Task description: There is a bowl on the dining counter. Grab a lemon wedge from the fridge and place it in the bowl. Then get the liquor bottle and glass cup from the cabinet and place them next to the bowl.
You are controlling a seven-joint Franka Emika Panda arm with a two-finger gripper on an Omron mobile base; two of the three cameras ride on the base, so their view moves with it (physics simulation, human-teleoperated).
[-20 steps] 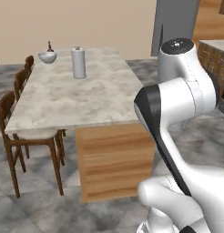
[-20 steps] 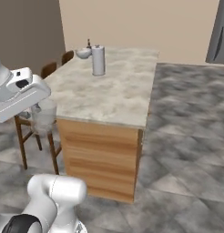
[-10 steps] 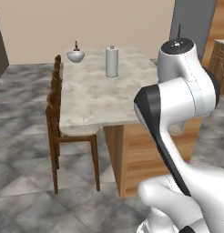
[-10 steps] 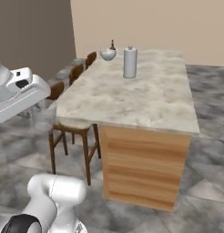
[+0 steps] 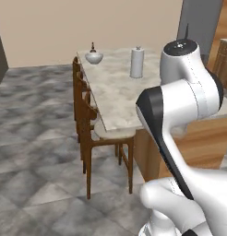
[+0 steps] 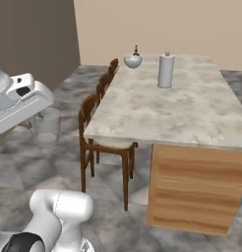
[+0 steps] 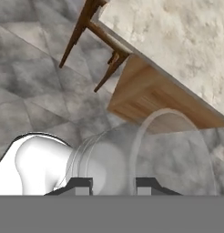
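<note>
In the hand view my gripper is shut on a clear glass cup that lies along the fingers, held over the grey floor beside the counter's wooden end. The right base view shows the same glass cup hanging under my hand at the far left. A small white bowl stands at the far end of the marble dining counter. Right behind it is the dark liquor bottle. The lemon wedge is hidden from here.
A grey paper towel roll stands upright mid-counter. Wooden chairs line the counter's near long side. Grey tiled floor lies open to the left. A dark wall panel rises at the back left.
The whole picture has shifted: the base has moved around the counter's end toward its chair side. The glass cup stays in the gripper.
</note>
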